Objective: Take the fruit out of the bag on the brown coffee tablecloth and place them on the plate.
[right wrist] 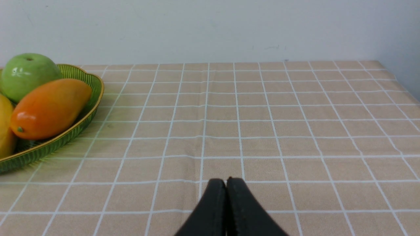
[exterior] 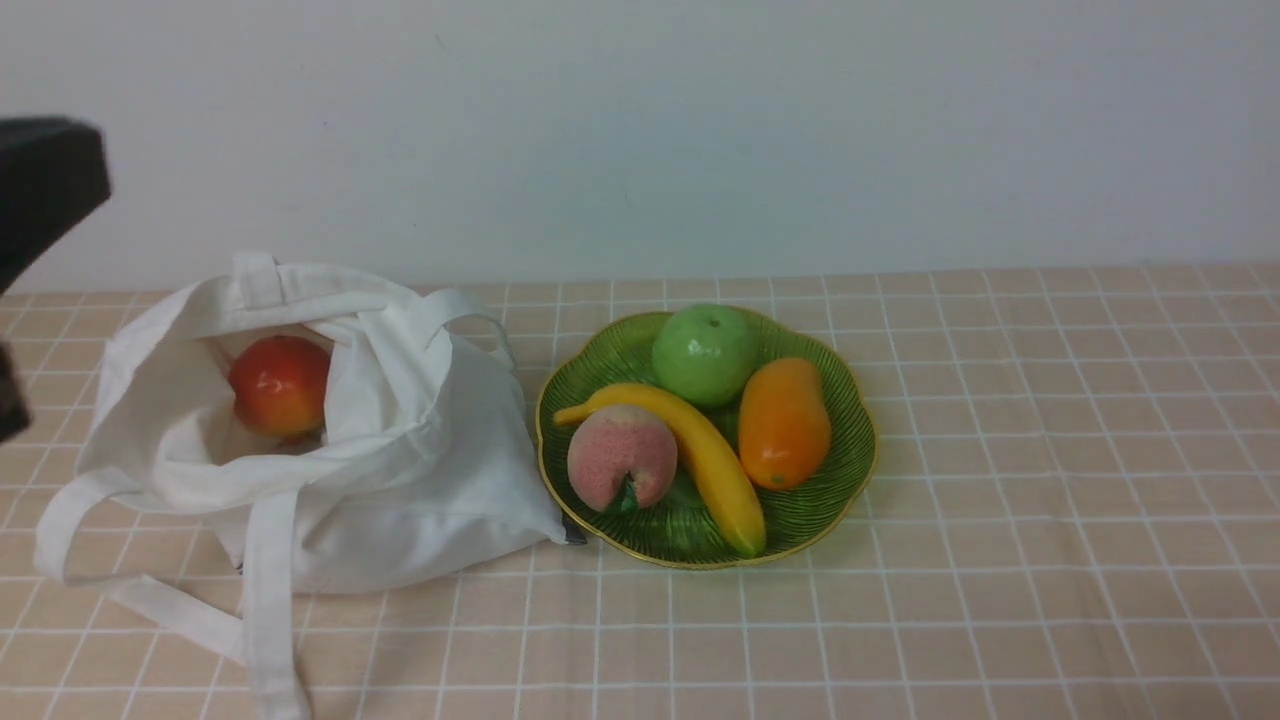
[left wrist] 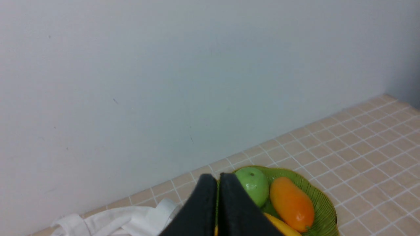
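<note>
The white cloth bag (exterior: 400, 470) lies open on the left of the checked tablecloth (exterior: 1000, 450), with the red-orange apple (exterior: 280, 385) inside its mouth. The green ribbed plate (exterior: 840, 480) beside it holds the green apple (exterior: 705, 353), an orange mango (exterior: 783, 422), a banana (exterior: 710, 455) and a peach (exterior: 620, 455). My left gripper (left wrist: 218, 178) is shut and empty, raised above the bag side, with the green apple (left wrist: 254, 185) and plate (left wrist: 323, 205) beyond it. My right gripper (right wrist: 225, 182) is shut and empty, low over bare cloth to the right of the plate (right wrist: 88, 111).
A plain pale wall stands behind the table. A dark part of my left arm (exterior: 45, 190) shows at the front view's left edge. The bag's long straps (exterior: 265, 600) trail toward the front edge. The cloth's right edge (right wrist: 393, 78) shows in the right wrist view.
</note>
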`<state>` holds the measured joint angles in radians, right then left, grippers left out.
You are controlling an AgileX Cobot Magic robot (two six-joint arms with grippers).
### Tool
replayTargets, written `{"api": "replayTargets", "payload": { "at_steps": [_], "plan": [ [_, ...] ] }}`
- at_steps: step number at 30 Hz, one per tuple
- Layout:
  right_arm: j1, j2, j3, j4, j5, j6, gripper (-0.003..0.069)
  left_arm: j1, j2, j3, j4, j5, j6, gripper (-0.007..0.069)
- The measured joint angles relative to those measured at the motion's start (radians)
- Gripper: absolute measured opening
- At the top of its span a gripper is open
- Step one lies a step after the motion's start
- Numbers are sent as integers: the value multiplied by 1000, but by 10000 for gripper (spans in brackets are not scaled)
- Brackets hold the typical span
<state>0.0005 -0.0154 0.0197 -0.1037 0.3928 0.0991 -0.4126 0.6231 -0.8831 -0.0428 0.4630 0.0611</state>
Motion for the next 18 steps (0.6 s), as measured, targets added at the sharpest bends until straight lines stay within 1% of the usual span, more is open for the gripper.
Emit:
{"api": "replayTargets", "payload": {
  "at_steps": [1,3,8,13,18],
  "plan": [
    [0,0,0,0,0,0,-14,0,-106,94,0,-64,-27,-8],
    [0,0,0,0,0,0,-14,0,-200,173,0,-122,-52,-8],
    [0,0,0,0,0,0,-14,0,-346,304,0,-159,-61,-8],
    [0,0,0,0,0,0,-14,0,-392,398,2,-212,-61,-8],
    [0,0,0,0,0,0,-14,0,-392,424,4,-231,-61,-8]
  ]
}}
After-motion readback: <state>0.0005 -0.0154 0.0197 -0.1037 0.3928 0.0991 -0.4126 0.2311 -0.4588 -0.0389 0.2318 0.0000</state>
